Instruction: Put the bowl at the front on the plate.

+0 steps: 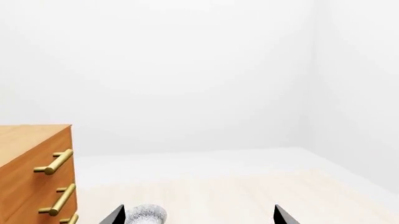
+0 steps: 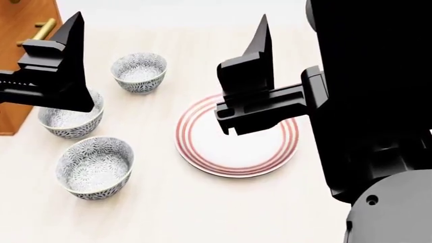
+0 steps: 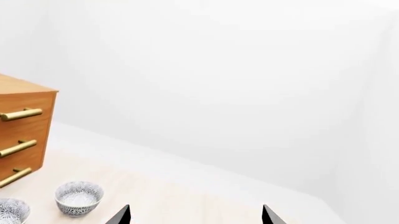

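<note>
White walls and a pale wooden floor are surrounding the scene, and all the dishes are standing on this floor (image 2: 202, 202). Both claws are hanging above it with their fingers apart and nothing between them: the left gripper (image 2: 68, 61) is hovering over the middle bowl (image 2: 68, 119), and the right gripper (image 2: 253, 76) is hovering over the far edge of the plate (image 2: 236, 139). Going outward from the left gripper, the bowl (image 2: 94, 167) at the front is lying below it and nearer to the robot, near but apart from it, to the left of the plate and not touching it. A third bowl (image 2: 139, 72) is standing farther back, and a wooden drawer chest (image 2: 20, 30) with brass handles is standing at the far left. The task seems to be only beginning: the plate is carrying nothing, and no bowl is being held. I judge that the reaching, the gripping, the lifting and the setting down are all remaining.
</note>
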Available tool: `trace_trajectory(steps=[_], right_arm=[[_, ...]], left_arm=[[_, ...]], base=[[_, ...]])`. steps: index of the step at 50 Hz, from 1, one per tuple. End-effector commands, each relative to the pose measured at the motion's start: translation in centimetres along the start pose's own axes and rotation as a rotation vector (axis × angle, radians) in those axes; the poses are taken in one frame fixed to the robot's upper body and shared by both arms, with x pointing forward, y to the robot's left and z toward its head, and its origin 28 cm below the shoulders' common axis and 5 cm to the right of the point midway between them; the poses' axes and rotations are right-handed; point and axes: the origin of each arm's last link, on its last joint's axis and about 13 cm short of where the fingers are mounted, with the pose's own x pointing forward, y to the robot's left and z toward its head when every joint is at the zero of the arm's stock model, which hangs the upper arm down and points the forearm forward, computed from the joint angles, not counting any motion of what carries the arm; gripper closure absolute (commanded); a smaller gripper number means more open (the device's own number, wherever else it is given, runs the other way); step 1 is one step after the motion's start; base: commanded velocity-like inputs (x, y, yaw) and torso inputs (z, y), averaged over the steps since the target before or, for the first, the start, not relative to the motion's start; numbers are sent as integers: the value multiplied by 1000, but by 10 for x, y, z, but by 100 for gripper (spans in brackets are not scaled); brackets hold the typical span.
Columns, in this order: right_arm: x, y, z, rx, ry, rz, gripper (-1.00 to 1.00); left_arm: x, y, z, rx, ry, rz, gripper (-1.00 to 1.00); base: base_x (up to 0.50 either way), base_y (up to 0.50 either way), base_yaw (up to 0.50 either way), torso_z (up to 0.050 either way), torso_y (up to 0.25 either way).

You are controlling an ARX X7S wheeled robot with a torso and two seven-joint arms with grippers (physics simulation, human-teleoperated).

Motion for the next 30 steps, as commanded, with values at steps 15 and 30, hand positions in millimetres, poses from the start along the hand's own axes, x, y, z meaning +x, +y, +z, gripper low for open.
trace_trajectory(steps=[15, 30], right_arm=[[2, 0, 0, 5, -7, 6, -100], [3, 0, 1, 7, -10, 11, -100]], left_arm=[[0, 0, 0, 0, -2, 0, -100], [1, 1, -2, -2, 4, 3, -100]], base=[[72, 0, 0, 0, 0], [72, 0, 0, 0, 0]])
